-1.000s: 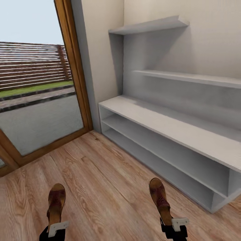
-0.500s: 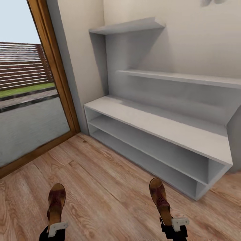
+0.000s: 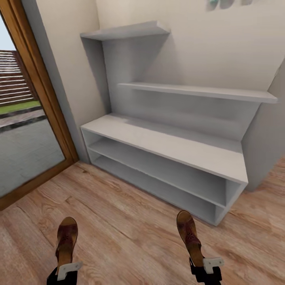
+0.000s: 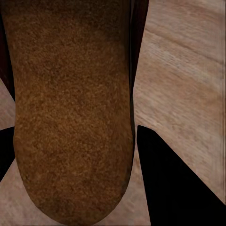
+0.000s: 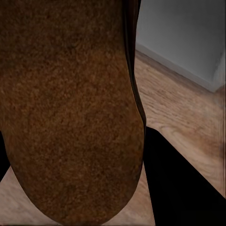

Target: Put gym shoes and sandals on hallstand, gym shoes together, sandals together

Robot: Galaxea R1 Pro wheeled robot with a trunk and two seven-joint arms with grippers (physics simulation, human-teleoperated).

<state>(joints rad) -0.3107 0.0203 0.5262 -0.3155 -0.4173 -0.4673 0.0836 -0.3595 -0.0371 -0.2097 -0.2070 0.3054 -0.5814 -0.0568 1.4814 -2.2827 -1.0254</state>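
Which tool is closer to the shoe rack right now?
Right. The right tool, holding a sandal, sits just before the rack's near end; the left tool is farther off.

My view has swung right: the hallstand (image 3: pixel 166 146) now sits nearer the middle of my head view, its right end fully in sight, while the glass door (image 3: pixel 23 158) has slid off toward the left edge.

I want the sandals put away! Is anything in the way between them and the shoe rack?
Nothing visible. Only bare floor lies between the held left sandal and right sandal and the shoe rack.
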